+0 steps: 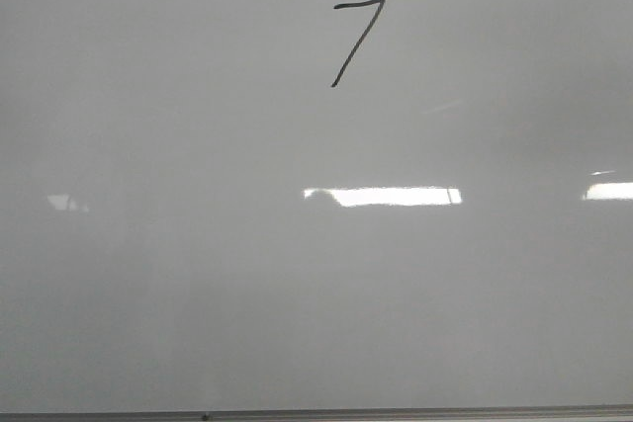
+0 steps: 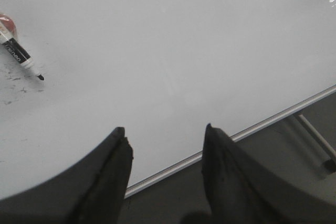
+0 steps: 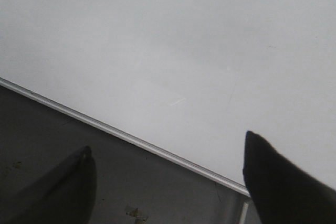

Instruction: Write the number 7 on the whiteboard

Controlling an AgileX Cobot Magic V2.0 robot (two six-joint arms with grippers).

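**Op:** From my console the number 7 (image 1: 356,42) is drawn, high on the whiteboard (image 1: 198,303) and a little right of centre; thin black strokes, wavy bar, slanted stem.

**Tech:** Grippers?

**Op:** Left gripper (image 2: 165,148) has its jaws apart with nothing between them; right gripper (image 3: 168,163) is spread wide, also empty; both hang near the board's metal edge (image 2: 273,116).

**Tech:** Risks?

**Op:** The marker (image 2: 20,56) lies uncapped on the board; I judge its tip could blot the surface or dry out, and a careless sweep might smear the 7.

**Tech:** Any writing?

**Op:** The marker's label is too small for me to read.
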